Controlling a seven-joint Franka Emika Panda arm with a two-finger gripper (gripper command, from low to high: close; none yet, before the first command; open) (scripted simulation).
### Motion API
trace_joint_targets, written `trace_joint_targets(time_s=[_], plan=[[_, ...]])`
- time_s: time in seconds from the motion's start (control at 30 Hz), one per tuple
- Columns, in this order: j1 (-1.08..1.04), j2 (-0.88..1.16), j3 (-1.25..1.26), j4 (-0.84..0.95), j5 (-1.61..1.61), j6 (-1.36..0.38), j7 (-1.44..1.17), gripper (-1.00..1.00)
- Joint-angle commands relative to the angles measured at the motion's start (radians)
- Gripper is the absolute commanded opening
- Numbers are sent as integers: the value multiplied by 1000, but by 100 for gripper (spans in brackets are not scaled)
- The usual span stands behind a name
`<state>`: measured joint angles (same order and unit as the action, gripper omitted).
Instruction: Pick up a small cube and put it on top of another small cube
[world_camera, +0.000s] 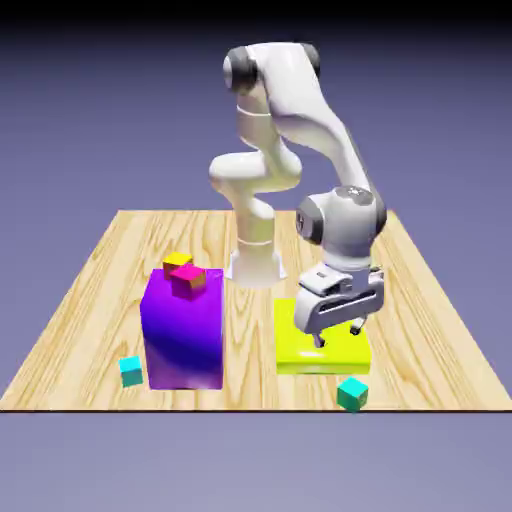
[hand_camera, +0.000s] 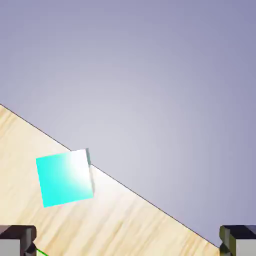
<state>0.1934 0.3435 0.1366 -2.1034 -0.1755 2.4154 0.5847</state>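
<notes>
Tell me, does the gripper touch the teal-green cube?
Apart. In the hand view the teal-green cube lies beyond the open gripper, bare wood between them.

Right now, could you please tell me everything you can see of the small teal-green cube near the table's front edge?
The small teal-green cube is plain, matte and solid-coloured, sitting flat on the wooden table close to its front edge, just in front of the yellow block without touching it. The hand view shows its top face bright, slightly rotated. The open gripper hangs above the yellow block; nothing holds the cube.
</notes>
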Motion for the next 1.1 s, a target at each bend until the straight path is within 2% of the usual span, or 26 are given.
trace_joint_targets(time_s=[0.0,0.13,0.2,0.33,0.37,0.53,1.07], plan=[[7,36,5,28,-7,-25,-6,0],[36,181,27,140,-35,-123,-31,0],[38,192,29,148,-37,-130,-33,0],[51,318,-1,142,-72,2,-8,0],[51,318,-1,142,-72,2,-8,-100],[43,173,11,142,-41,-140,-37,-100],[215,-407,-533,-52,-165,-455,-184,-100]])
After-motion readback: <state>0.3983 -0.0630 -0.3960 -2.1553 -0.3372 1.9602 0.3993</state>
